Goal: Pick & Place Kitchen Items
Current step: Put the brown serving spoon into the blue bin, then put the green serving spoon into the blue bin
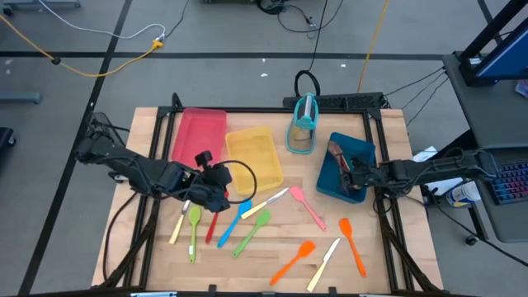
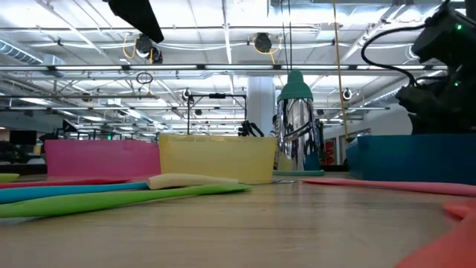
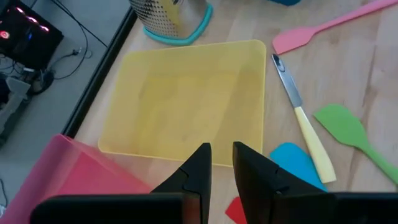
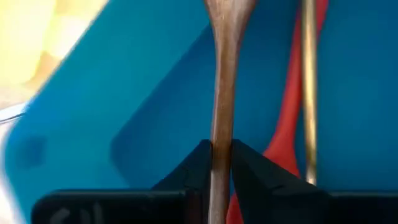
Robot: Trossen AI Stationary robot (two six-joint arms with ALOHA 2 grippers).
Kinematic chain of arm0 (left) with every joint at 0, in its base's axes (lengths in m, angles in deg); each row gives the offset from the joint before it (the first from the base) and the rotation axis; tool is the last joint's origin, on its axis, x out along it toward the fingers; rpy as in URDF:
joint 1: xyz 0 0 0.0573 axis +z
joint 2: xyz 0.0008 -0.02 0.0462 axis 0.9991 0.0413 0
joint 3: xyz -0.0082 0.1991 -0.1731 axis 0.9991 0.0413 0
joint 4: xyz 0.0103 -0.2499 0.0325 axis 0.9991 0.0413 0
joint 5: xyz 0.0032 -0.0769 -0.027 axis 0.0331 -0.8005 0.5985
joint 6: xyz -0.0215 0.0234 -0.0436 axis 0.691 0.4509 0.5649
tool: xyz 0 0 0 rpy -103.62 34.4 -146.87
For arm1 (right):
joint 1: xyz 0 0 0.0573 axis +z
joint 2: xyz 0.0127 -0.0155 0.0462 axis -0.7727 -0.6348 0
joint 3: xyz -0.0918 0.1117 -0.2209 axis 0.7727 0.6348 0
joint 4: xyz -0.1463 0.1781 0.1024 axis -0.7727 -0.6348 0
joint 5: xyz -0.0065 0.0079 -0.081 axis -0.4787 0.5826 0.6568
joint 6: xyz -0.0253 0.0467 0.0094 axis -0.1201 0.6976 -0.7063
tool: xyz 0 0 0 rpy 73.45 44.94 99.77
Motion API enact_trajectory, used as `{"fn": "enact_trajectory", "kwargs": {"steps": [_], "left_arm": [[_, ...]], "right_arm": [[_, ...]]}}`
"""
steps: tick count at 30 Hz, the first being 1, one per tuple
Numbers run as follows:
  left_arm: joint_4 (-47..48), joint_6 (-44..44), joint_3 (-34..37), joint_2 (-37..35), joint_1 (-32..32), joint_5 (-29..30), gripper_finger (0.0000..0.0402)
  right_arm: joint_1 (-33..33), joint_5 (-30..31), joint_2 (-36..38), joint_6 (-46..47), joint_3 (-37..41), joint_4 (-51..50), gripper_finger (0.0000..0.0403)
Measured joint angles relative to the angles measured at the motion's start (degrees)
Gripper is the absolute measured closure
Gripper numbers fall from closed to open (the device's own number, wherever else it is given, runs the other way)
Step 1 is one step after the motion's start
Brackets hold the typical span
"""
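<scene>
Right gripper [image 4: 221, 163] over blue tray [image 1: 363, 157], right of middle in high view. Fingers [image 4: 194, 169] pinch brown spoon [image 4: 224, 74] by handle. Red utensil [image 4: 287, 118] and thin metal handle [image 4: 307, 87] lie in same tray beside spoon.

Left gripper [image 3: 219, 163] raised in left of high view, near yellow tray [image 3: 186, 99] edge, red tray [image 3: 68, 174] beside. Fingers [image 3: 198, 167] close together with small gap, holding nothing.

Cream-handled knife [image 3: 305, 127], pink spatula [image 3: 323, 28], green spatula [image 3: 351, 134], blue spatula [image 3: 292, 163] lie on table [image 1: 272, 264] below trays. Two orange spatulas [image 1: 353, 244] lower right.
</scene>
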Motion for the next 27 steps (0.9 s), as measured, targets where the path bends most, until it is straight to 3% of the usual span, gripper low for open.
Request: {"fn": "enact_trajectory", "kwargs": {"steps": [9,22,27], "left_arm": [[0.02,-1.25,0.02,0.00,0.00,-0.05,0.0332],[3.77,2.07,0.02,0.02,-0.15,-2.81,0.0332],[7.63,7.53,0.04,0.02,-0.66,-6.03,0.0332]], "right_arm": [[-0.95,1.60,0.00,-6.41,1.72,4.63,0.0352],[-0.90,1.26,1.67,-12.42,-0.35,9.11,0.0280],[-0.90,1.02,3.88,-19.33,-0.35,19.14,0.0279]]}}
